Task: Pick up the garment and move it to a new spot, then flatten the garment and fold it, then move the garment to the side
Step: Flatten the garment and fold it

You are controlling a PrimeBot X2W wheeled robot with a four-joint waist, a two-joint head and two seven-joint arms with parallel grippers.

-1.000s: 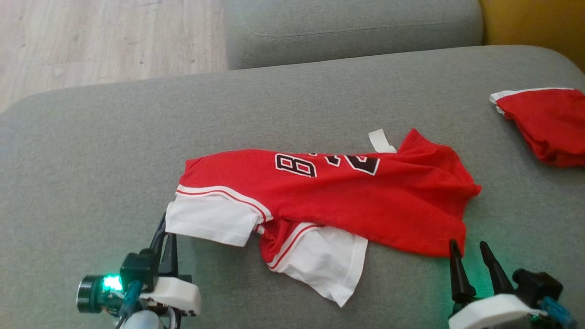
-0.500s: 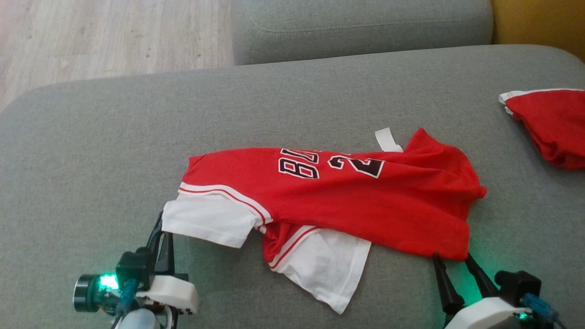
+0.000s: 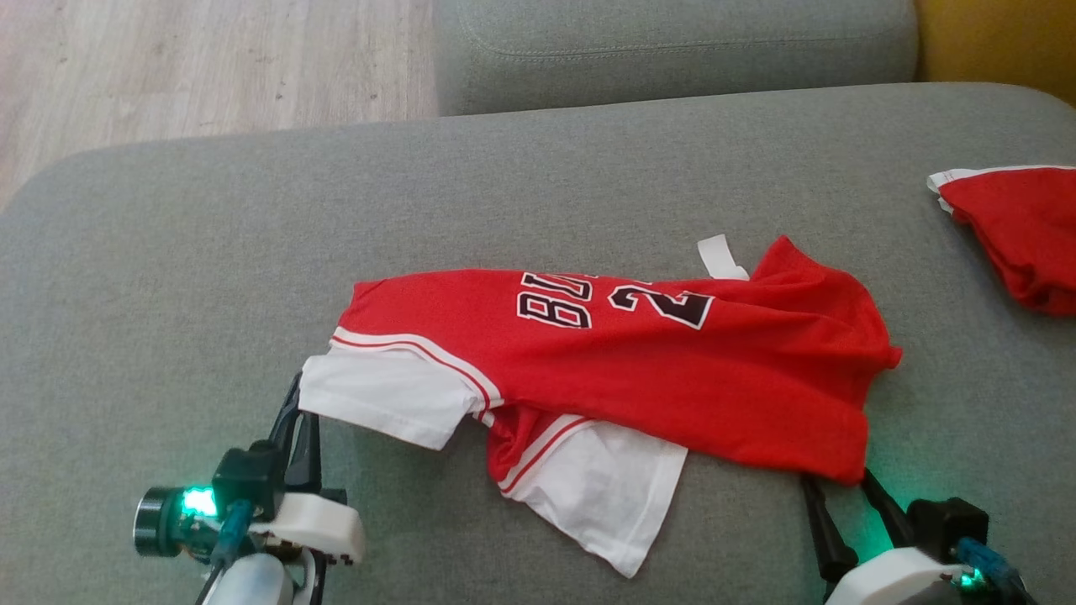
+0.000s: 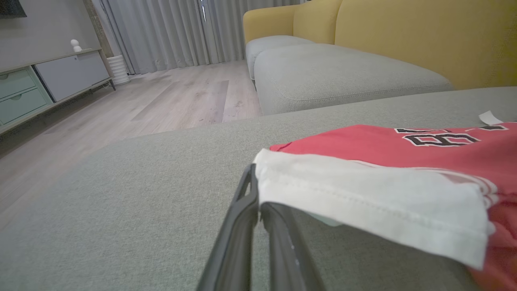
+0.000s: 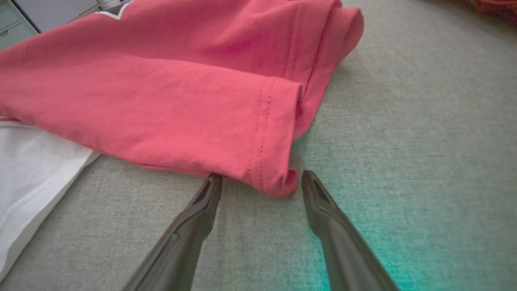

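Grey seat cushion [image 3: 588, 185] under my reach, broad, woven. Second grey cushion [image 4: 343, 76] beyond, yellow sofa back [image 4: 424, 36] behind it. Pale wood floor [image 4: 181, 97] off to my left. Grey curtains [image 4: 169, 32] at far wall. Low sideboard [image 4: 68, 74], pale green drawers [image 4: 16, 93]. Soft daylight.

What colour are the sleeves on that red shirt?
White sleeves, with a thin red stripe where they join the red shirt; the head view shows it best.

The grey cushion [image 3: 210, 252] carries a rumpled red-and-white shirt [image 3: 639, 370] at its middle and a second red cloth [image 3: 1021, 235] at its right edge.
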